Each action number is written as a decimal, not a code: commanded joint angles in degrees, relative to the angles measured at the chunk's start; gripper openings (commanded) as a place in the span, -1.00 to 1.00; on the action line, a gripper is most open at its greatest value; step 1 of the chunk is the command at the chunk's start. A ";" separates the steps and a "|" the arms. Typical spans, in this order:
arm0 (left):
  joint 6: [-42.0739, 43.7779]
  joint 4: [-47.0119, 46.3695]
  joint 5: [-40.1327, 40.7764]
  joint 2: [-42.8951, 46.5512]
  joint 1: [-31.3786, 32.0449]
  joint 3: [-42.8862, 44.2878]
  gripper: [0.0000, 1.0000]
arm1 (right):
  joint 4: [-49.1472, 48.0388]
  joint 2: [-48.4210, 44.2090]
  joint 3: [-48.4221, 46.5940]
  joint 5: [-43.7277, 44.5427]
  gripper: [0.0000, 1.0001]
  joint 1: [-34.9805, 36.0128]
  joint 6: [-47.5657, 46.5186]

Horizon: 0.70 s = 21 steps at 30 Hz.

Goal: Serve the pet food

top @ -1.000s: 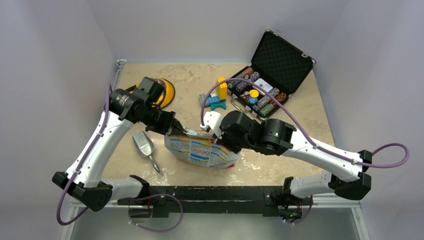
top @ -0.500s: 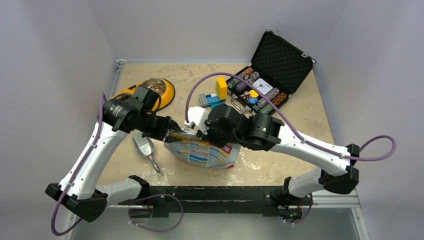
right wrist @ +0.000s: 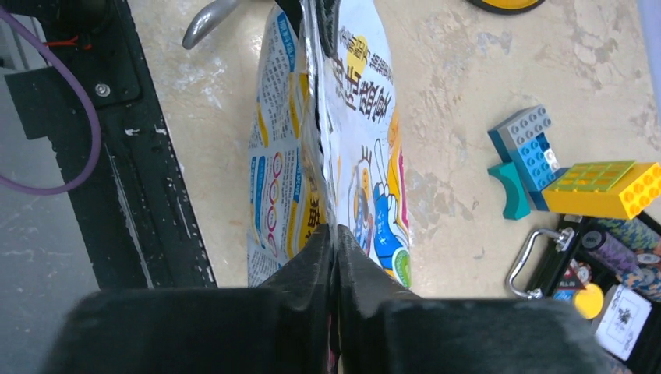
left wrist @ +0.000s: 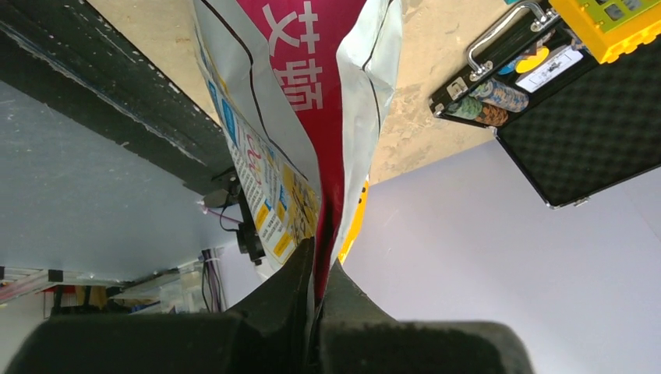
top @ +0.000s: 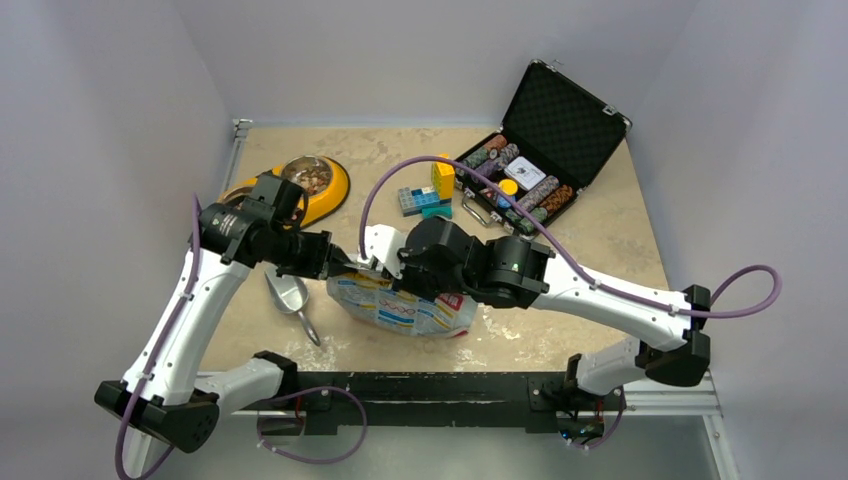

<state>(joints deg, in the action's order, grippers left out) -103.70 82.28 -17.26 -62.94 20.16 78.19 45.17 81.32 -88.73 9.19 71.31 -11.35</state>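
— Holding what, nearest the bases?
— Pinching the bag [top: 405, 305] along its top edge: squeezing one end with the left gripper [left wrist: 318, 269], clamping near the middle with the right gripper [right wrist: 335, 234].
— Resting where?
— Lying on the desk [top: 600, 240], just beside the scoop [top: 288, 293].
— Spotting any kibble?
— Seeing kibble [top: 313, 177] farther back, sitting in the yellow bowl [top: 338, 190]; passing bricks [top: 425, 195] and case [top: 545, 130] beyond, to the right.

left tool [left wrist: 318, 269] and right tool [right wrist: 335, 234] both pinched closed, arms angled inward.
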 commanded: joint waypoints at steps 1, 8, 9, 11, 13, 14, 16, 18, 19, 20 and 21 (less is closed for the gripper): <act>3.20 5.06 4.49 -1.42 -1.97 4.47 -1.00 | 2.55 -7.05 1.78 1.70 -0.64 -0.29 2.26; 1.76 1.78 -1.64 -0.43 -1.88 2.81 -1.00 | -0.11 -9.19 6.05 1.49 -0.40 0.09 0.35; 1.68 0.90 -3.78 -0.28 -1.88 1.88 -0.80 | -0.92 -8.30 5.31 1.14 -0.40 0.26 -0.66; 1.57 1.40 -6.22 -0.07 -1.88 1.39 -0.51 | -2.85 -6.16 3.95 0.74 -0.38 1.10 -3.28; 1.59 3.50 -5.13 0.63 -1.88 2.47 -0.28 | -5.25 -3.76 2.57 1.06 -0.36 1.97 -5.48; 1.57 4.50 -3.74 1.21 -1.95 3.21 -0.18 | -6.30 -2.66 1.80 1.35 -0.35 2.25 -6.19; 1.83 5.96 -0.61 2.33 -2.26 4.68 -0.07 | -8.06 0.32 0.04 2.56 -0.35 2.78 -7.63; 2.53 7.60 2.41 2.69 -2.61 5.60 -0.07 | -9.63 2.97 -2.22 5.23 -0.35 3.31 -8.44; 3.23 8.29 3.73 2.66 -2.99 5.65 -0.08 | -9.62 4.44 -3.69 6.44 -0.35 3.51 -8.63; 4.04 9.16 4.81 2.38 -3.45 5.65 -0.12 | -9.50 5.83 -5.39 7.54 -0.37 3.71 -8.70; 4.34 10.06 4.69 2.19 -3.99 5.61 -0.17 | -9.39 7.06 -6.61 8.96 -0.39 4.08 -9.08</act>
<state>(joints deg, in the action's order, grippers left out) -102.02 87.79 -16.88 -60.95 17.91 81.78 40.49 85.73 -88.55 12.69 74.35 -17.54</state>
